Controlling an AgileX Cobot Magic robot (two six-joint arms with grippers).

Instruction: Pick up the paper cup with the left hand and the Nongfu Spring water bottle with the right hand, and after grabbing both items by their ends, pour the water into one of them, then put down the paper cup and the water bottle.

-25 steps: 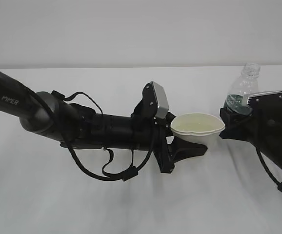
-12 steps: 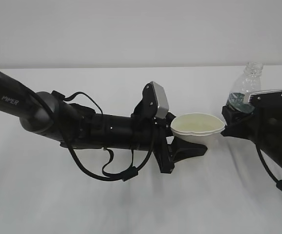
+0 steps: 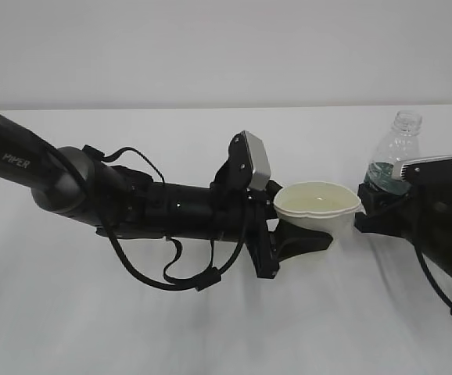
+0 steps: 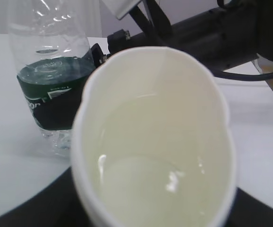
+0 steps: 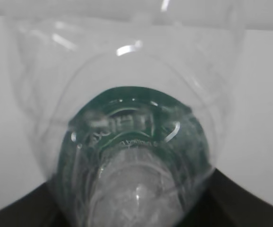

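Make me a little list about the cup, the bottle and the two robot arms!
paper cup: held by the left end effector, rim squeezed out of round, pale liquid inside
water bottle: upright, capless, green label, held by the right end effector
position: bottle right of cup, apart
table: white

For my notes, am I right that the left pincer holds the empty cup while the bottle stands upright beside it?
Not quite: the cup is not empty. The left wrist view shows liquid in it. The left pincer does hold it, and the bottle is upright beside it.
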